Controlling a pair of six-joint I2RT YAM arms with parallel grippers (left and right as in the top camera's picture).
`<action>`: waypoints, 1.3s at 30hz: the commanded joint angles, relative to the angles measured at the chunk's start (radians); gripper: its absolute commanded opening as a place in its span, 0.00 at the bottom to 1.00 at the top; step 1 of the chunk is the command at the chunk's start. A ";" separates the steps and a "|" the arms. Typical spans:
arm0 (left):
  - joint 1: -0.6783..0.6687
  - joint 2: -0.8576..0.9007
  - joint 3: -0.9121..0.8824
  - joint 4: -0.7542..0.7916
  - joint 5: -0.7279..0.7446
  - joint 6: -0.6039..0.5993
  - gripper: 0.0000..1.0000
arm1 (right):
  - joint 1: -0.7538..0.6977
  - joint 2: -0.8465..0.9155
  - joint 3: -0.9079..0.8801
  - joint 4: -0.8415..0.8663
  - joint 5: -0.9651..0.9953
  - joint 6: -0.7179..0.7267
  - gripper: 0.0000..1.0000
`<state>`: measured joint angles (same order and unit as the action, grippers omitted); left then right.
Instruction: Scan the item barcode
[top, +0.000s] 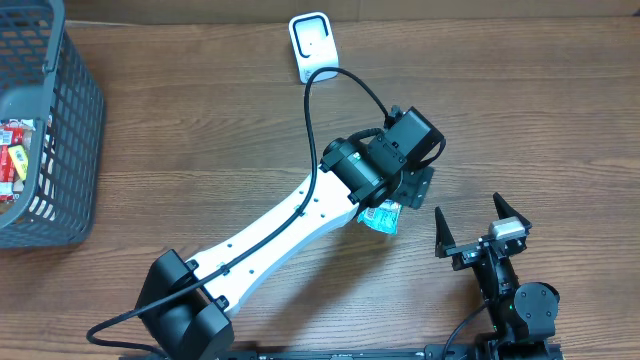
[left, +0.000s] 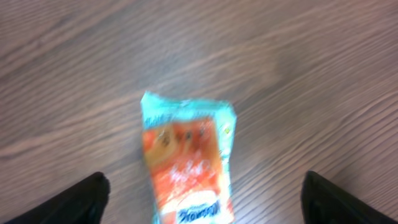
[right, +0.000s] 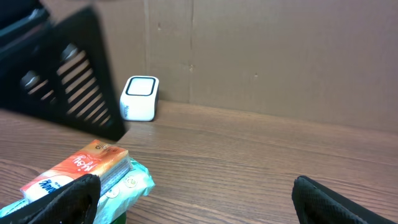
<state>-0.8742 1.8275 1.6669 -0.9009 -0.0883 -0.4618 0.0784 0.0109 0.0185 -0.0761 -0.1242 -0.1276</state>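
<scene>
Left gripper (top: 413, 190) over packet (top: 382, 216) on table (top: 200, 150)

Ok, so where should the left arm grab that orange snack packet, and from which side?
Probably from straight above, across the narrow middle of the packet. It lies flat on the table, and the open left fingers are lined up well above its long edges.

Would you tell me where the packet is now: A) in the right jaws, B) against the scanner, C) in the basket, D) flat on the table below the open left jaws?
D: the packet lies on the table, with the left jaws wide apart above it, clear of it.
</scene>
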 joint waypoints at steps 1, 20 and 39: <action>0.011 0.019 -0.008 -0.020 -0.016 0.019 0.82 | 0.000 -0.008 -0.011 0.003 -0.001 -0.001 1.00; 0.014 0.172 -0.015 -0.040 0.004 0.012 0.46 | 0.000 -0.008 -0.011 0.003 -0.001 -0.001 1.00; 0.083 0.101 0.044 -0.148 0.003 0.013 0.26 | 0.000 -0.008 -0.011 0.003 -0.001 -0.001 1.00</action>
<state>-0.8284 1.9579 1.6829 -1.0340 -0.0864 -0.4492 0.0784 0.0109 0.0185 -0.0765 -0.1238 -0.1272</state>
